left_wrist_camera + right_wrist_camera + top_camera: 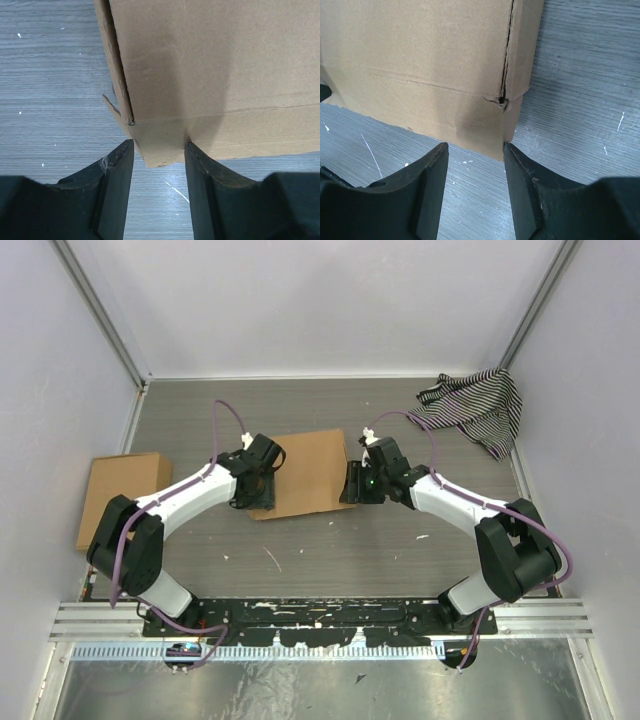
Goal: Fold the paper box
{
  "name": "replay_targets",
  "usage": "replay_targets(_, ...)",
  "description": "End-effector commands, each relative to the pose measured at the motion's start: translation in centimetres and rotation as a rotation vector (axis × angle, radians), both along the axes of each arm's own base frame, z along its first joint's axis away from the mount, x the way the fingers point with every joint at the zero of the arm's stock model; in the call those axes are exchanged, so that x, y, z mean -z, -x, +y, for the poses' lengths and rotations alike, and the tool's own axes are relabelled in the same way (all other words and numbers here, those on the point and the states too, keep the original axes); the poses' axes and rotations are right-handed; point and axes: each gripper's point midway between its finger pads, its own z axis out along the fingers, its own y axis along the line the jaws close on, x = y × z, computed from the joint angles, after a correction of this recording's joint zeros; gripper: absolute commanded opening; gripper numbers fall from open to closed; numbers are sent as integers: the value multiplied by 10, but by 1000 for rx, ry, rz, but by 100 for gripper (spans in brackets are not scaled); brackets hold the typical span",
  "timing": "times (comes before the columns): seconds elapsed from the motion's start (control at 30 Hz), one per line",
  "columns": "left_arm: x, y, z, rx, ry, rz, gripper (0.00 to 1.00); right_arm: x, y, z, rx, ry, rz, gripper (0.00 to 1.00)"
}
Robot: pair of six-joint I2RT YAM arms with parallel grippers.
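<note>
Your left gripper [159, 147] is spread around the paper box [210, 60] corner; your right gripper [476, 147] is spread too, a box corner by its right finger. Table [50, 75] lies open outward of both low, inward-reaching arms.

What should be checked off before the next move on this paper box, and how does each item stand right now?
1. Left tool open: ok; jaws apart, with a corner of the paper box between them.
2. Right tool open: ok; jaws apart, with another box corner just at the fingertips.
3. Grip on the cardboard: not ok; neither tool is closed on it.
4. Box flat on the table: ok in the top view.
5. Which flap each tool would catch: cannot tell; only creases and a slit show.
6. Clutter clear: ok; the other cardboard piece and the striped cloth lie apart from the box.
</note>
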Motion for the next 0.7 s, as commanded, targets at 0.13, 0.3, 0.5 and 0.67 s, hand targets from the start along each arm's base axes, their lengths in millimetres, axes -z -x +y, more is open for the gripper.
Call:
replay_targets(0.13, -5, -4, 7, -22, -9, -53, 60, -26, -8, 8, -10, -50, -90, 54)
replay_targets(0.3, -18, -8, 10, -25, 47, -163, 69, -27, -9, 10, -13, -61, -100, 55)
replay_targets(0.5, -18, -13, -1, 18, 164, -274, 76, -28, -9, 8, -11, -67, -122, 67)
replay_targets(0.67, -2, -14, -12, 46, 201, -255, 76, -26, -7, 6, -14, -63, -126, 68)
